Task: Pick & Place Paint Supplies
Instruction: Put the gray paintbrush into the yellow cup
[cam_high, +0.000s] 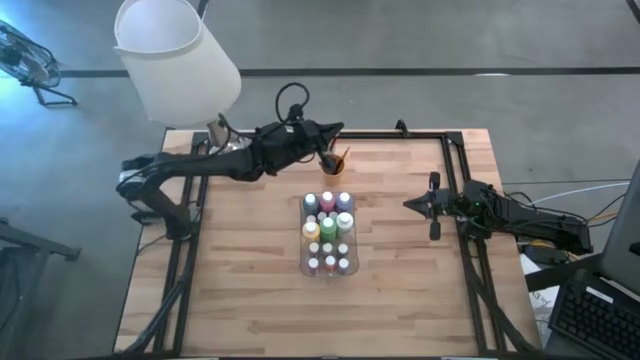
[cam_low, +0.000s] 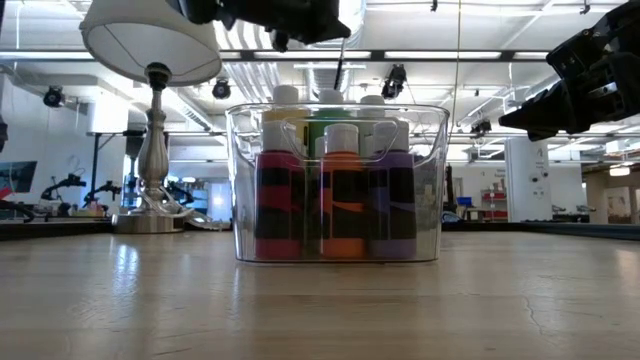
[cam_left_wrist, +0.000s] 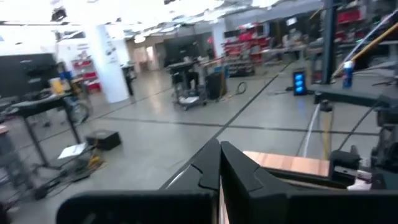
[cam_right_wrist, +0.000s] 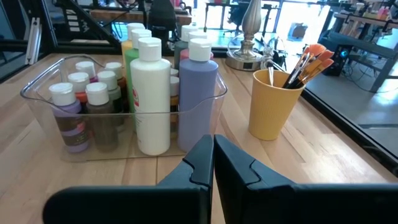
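Note:
Several paint bottles (cam_high: 328, 232) stand upright in a clear tray (cam_high: 302, 240) at mid-table; in the right wrist view the white bottle (cam_right_wrist: 153, 93) and the lilac bottle (cam_right_wrist: 198, 93) are the nearest. Behind the tray a yellow cup (cam_high: 336, 162) holds orange-tipped paintbrushes (cam_right_wrist: 308, 59), bristles up. My left gripper (cam_high: 341, 128) is shut, roughly level, above and just beyond the cup. A thin dark brush (cam_low: 340, 70) shows right under it in the low view. My right gripper (cam_high: 408, 205) waits shut at the right, pointing at the tray. My left gripper is shut (cam_left_wrist: 219, 149) and nothing shows between its fingers in its own wrist view. I cannot tell whether it touches the thin brush (cam_low: 340, 70) seen below it or whether that brush merely stands in the cup.
A table lamp (cam_high: 175, 60) with a white shade stands at the table's far left corner, its base (cam_right_wrist: 249, 57) beside the cup. A dark frame rail (cam_high: 455, 180) runs along the table's far and right edges. Bare wood lies in front of the tray.

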